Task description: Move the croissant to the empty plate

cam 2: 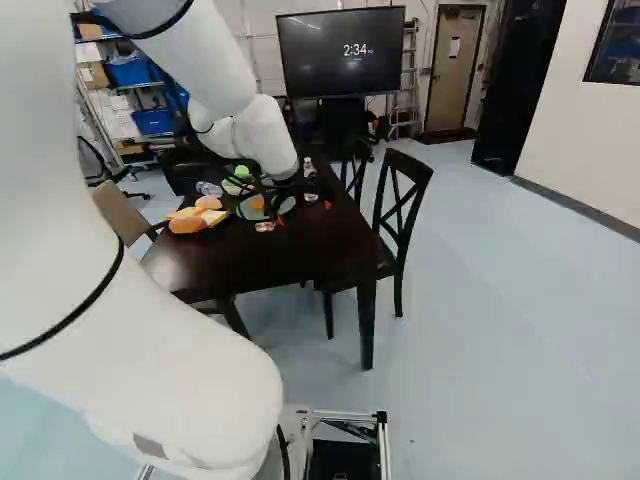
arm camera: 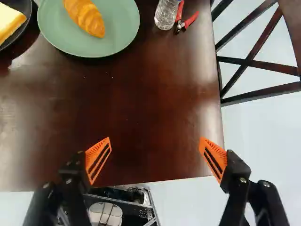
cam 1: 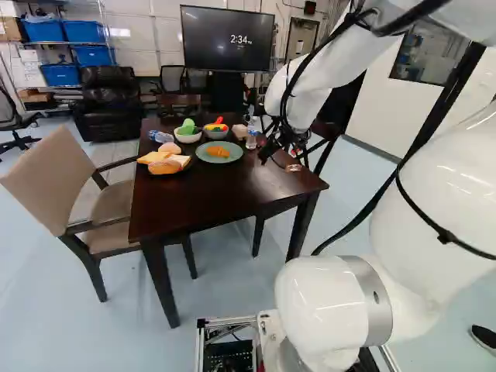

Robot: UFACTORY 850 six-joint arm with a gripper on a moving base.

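Observation:
My gripper [cam 1: 280, 157] hangs over the dark table to the right of the green plate [cam 1: 231, 157] in the left base view. In the wrist view the gripper [arm camera: 155, 153] has its orange-padded fingers wide apart, with only tabletop and the table's edge beneath. The golden croissant [arm camera: 85, 16] lies on the green plate [arm camera: 120, 40], ahead of the fingers and apart from them. A dark plate [arm camera: 28, 23] beside it carries a bread slice [arm camera: 9, 22] and, in the left base view, several bread-like pieces [cam 1: 164, 164]. No empty plate shows.
On the table [cam 1: 205, 194] stand a white bowl [cam 1: 187, 138], a grey bowl [cam 1: 215, 134] with colourful items, and a clear bottle [arm camera: 165, 14] beside red-handled pliers [arm camera: 180, 21]. A beige chair [cam 1: 58, 174] and a dark wooden chair [cam 2: 400, 205] flank the table.

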